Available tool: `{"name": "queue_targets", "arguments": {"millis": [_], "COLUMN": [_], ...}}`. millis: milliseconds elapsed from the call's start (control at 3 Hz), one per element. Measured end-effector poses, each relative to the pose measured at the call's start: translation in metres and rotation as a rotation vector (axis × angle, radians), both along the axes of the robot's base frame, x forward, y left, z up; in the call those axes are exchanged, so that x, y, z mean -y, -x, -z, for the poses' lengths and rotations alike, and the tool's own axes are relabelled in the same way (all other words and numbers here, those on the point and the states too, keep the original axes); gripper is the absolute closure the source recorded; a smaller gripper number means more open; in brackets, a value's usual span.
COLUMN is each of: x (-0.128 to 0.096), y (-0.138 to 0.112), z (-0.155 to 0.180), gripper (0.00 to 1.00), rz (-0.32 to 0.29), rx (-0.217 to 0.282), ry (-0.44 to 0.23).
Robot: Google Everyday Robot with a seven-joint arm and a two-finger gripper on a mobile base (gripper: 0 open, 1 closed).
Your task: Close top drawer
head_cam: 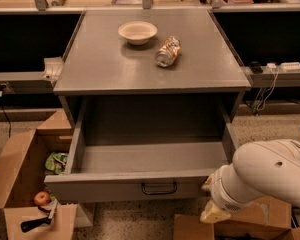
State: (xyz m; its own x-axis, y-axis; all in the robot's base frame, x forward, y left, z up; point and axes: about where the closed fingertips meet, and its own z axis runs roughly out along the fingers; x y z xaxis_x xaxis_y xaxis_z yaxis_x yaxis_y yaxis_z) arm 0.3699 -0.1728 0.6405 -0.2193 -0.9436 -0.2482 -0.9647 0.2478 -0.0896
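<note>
The top drawer [110,186] of the grey metal cabinet [150,69] is pulled far out towards me. Its inside is bare. A small dark wire handle [159,187] sits at the centre of its front panel. My white arm [270,174] comes in from the lower right. The gripper [213,213] is at the arm's end, low by the right end of the drawer front, mostly hidden by the arm. The lower drawers are out of view.
A cream bowl [137,32] and a crushed can [168,51] lie on the cabinet top. An open cardboard box [20,159] on the floor at left holds an apple [41,198] and a green item [55,162]. Another cardboard box [240,226] lies under my arm.
</note>
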Motion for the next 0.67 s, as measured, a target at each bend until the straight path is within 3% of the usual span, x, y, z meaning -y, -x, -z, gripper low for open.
{"name": "queue_targets", "arguments": {"millis": [333, 667], "x": [0.0000, -0.0001], "y": [0.0000, -0.0002], "z": [0.0000, -0.0001], "gripper": [0.00, 0.00], "rz": [0.000, 0.000], "rx": [0.000, 0.000], "ry": [0.000, 0.000]}}
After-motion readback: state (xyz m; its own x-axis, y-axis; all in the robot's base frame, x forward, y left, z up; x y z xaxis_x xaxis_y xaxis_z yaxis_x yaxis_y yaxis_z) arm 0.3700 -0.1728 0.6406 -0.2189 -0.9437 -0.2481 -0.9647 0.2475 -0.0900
